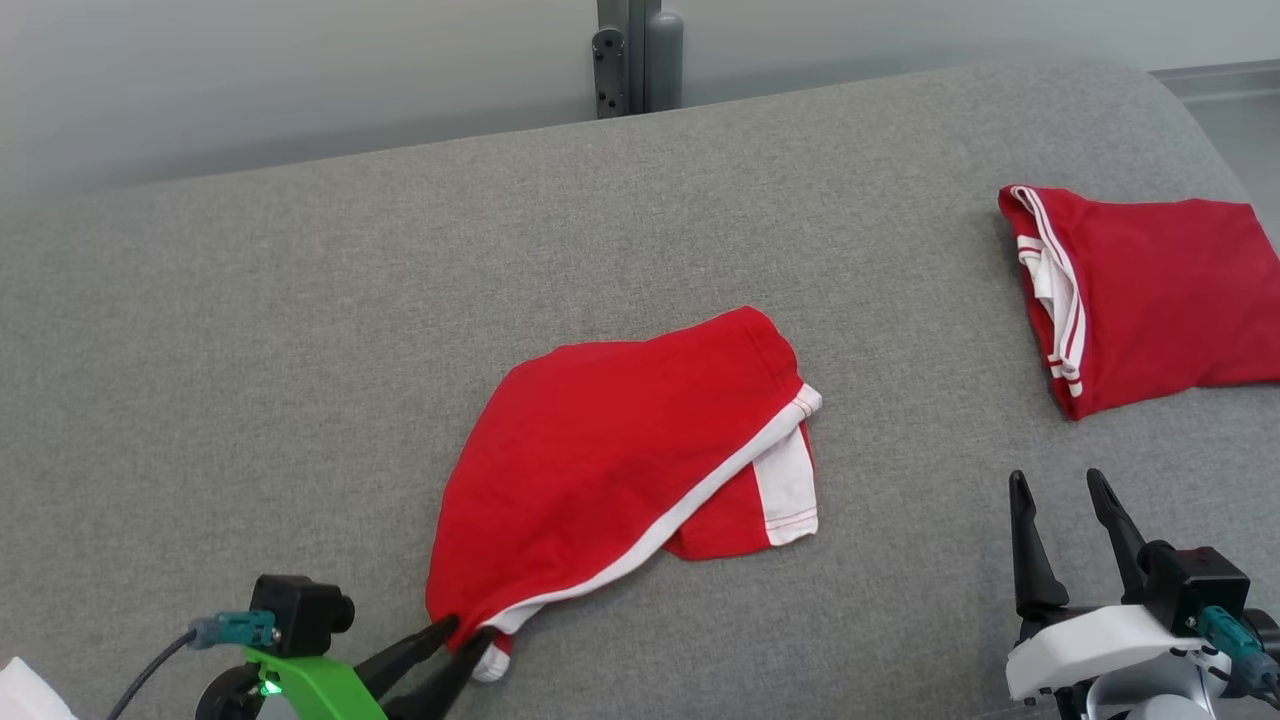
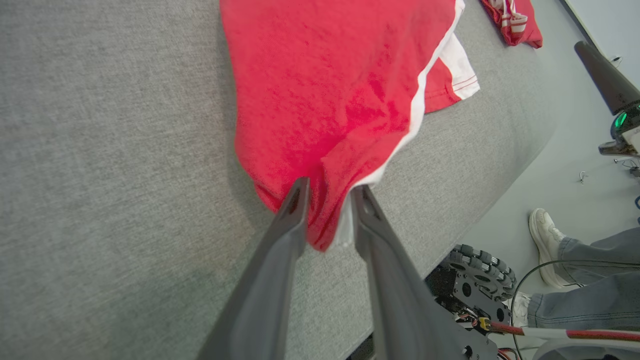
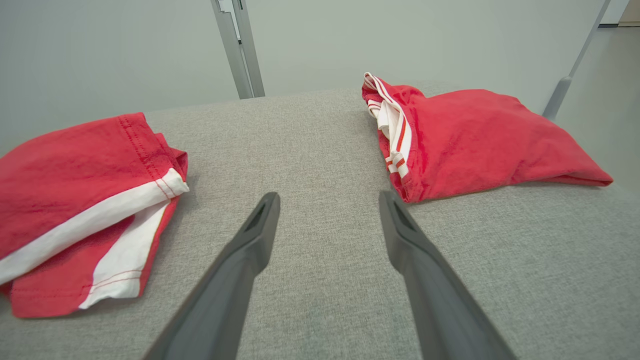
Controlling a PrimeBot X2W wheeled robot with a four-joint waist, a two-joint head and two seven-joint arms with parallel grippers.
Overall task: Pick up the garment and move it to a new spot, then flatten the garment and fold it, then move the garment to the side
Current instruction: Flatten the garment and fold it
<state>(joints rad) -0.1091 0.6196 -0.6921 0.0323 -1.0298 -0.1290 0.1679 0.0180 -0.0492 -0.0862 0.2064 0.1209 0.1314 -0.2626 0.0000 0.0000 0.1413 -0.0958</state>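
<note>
Head view: left claw [image 1: 470,632] opening around the lower corner of the red white-trimmed garment [image 1: 600,460], mid-frame on the grey table [image 1: 300,350]. Right claw [image 1: 1056,478] apart, lower right. Folded red garment [image 1: 1170,290] upper right.
Left wrist: fingers [image 2: 295,210] part around that corner.
Right wrist: fingers [image 3: 260,225] spread, pointing between both garments.

- Garment [image 1: 600,470]: near corner hidden between the opening fingers of the left gripper [image 1: 468,632]. Lower layers are covered by the top fold. Far end is cut by the top edge in the left wrist view, left part by the left edge in the right wrist view.
- Second garment [image 1: 1160,300]: right end cut by the head view's right edge.
- Person [image 2: 585,295]: shoe and trouser legs, the rest beyond the frame.
- White item [image 1: 25,695]: corner sliver, kind cannot be told.
- Post [image 1: 640,55]: top cut off, foot hidden behind the grey surface [image 1: 250,350].
</note>
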